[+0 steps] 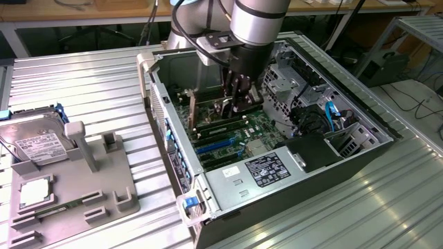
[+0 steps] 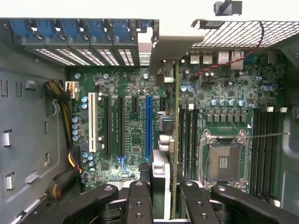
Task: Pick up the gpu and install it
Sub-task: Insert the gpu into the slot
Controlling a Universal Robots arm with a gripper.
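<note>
1 pincer point(image 1: 234, 106) clamped on gpu point(image 2: 161, 173) inside case point(image 1: 377, 132); ribbed metal table point(image 1: 83, 83), wooden benches point(image 1: 41, 13) behind.

Exterior camera looks steeply down from afar, case point(image 1: 325, 192) toward four o'clock; wrist camera (much nearer) faces the shared motherboard point(image 2: 135, 135) squarely.

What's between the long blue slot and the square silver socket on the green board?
In the wrist view, the thin dark gpu card, edge-on in the tool, and black memory slots stand between them.
</note>
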